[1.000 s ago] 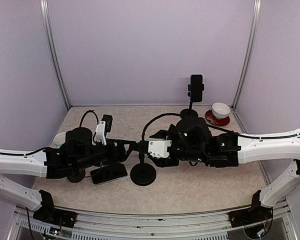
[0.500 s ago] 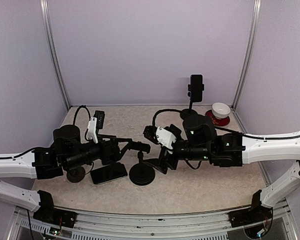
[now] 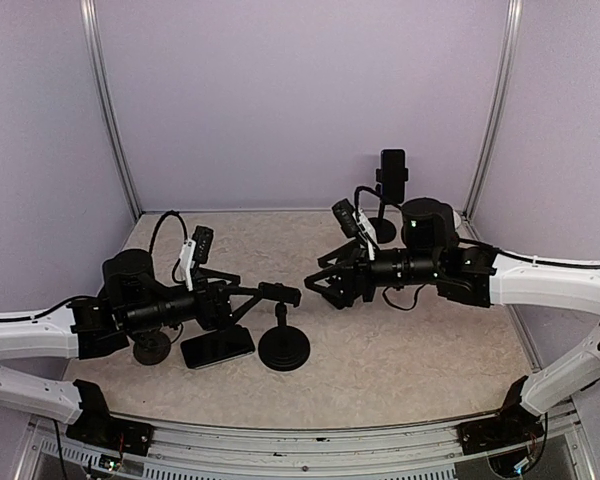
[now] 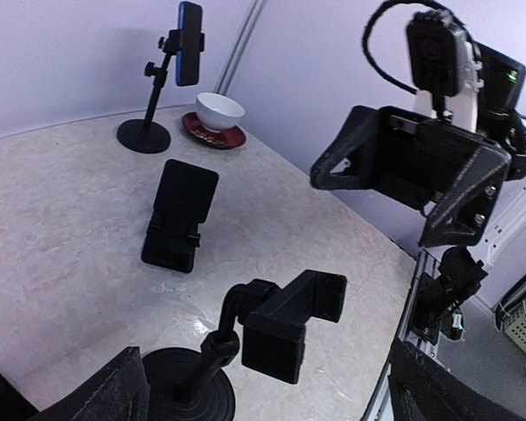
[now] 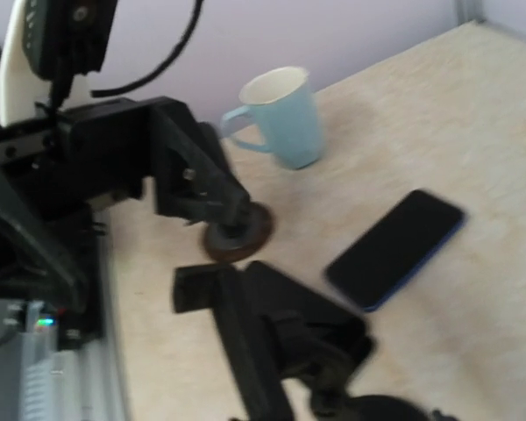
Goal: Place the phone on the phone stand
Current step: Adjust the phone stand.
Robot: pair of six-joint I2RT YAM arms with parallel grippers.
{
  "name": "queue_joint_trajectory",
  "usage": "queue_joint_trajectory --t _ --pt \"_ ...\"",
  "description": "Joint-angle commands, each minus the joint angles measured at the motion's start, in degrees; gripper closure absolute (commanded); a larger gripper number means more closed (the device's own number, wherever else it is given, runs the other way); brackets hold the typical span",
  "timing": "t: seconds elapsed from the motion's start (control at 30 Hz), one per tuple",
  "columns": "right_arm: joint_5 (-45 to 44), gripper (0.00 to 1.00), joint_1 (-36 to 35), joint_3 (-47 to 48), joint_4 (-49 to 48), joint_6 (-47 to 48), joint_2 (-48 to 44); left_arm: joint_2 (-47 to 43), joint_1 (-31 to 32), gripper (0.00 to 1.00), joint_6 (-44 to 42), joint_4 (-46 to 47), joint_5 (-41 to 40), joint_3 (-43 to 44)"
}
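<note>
Arms (image 3: 40,335) stretch inward, left gripper (image 3: 242,292) facing right gripper (image 3: 318,284) (both open).

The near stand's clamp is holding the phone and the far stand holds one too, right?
No. The near stand's clamp is empty; the phone lies flat on the table beside it, as the top view shows. The far stand holds one.
</note>
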State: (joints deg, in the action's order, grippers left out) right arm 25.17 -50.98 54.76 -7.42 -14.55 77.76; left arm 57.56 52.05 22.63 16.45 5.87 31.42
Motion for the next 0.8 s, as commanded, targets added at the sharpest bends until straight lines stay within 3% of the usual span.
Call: queue_joint_trajectory --t 0.0,0.33,0.63,0.77 --pt "10.58 0.21 0.92 -0.54 -5.12 -8.21 2.92 1.58 -2.09 0.08 -2.88 8.48 11.61 -1.48" --pt "17.24 0.31 0.94 -0.83 -11.96 -14.61 8.17 7.44 -7.96 0.26 1.23 15.86 26.12 -2.14" --pt "20.24 0.40 0.85 -1.26 -15.29 -16.84 11.21 11.34 -8.89 0.48 1.75 17.29 30.12 -0.92" --pt "17.50 0.41 0.80 -1.42 -13.47 -16.10 11.56 11.80 -9.20 0.55 1.99 18.02 30.62 -0.99"
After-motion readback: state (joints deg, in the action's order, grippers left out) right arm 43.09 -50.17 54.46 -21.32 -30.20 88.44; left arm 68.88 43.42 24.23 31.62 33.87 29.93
